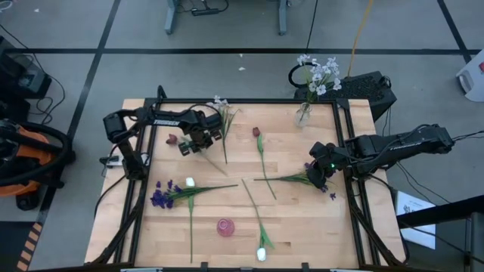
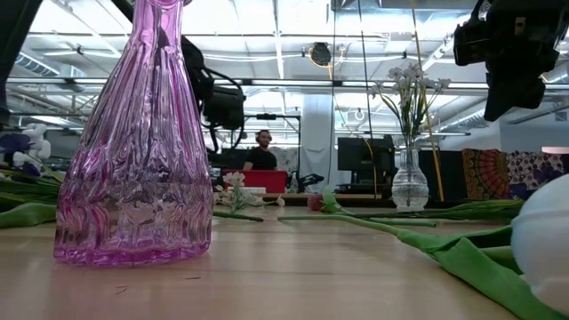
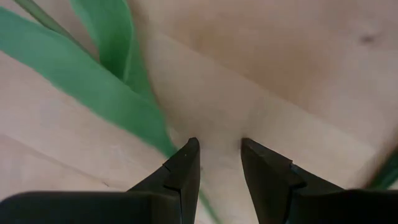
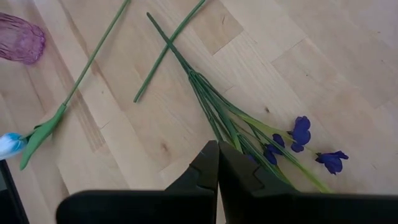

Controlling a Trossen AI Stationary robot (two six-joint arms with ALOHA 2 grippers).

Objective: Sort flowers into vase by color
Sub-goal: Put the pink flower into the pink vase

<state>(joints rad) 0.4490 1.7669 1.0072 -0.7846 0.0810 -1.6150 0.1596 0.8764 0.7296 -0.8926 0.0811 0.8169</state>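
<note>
The desk [image 1: 318, 227] is a pale wood top with a black frame, and flowers lie scattered across it. The left end effector [image 1: 198, 141] hangs low over the far left part of the desk, its fingers [image 3: 186, 165] a narrow gap apart with nothing between them, right over bare wood beside a green leaf [image 3: 93, 87]. The right end effector [image 1: 319, 172] sits near the right edge, its fingers [image 4: 208, 165] pressed together and empty, just beside a purple flower [image 4: 301, 134] whose stems fan out across the wood. A pink vase [image 1: 225, 227] stands near the front edge at the middle, and a clear vase [image 1: 304, 113] with a white spray [image 1: 321, 74] stands at the far edge toward the right corner. Another purple flower [image 1: 160, 196] lies by the left edge, with a white tulip [image 1: 190, 182] just beside it. A second white tulip [image 1: 262, 254] lies at the front edge. A red tulip [image 1: 257, 132] rests in the far middle, and another red bud [image 1: 172, 139] lies just left of the left end effector. A white spray [image 1: 220, 102] lies at the far edge by that arm.
</note>
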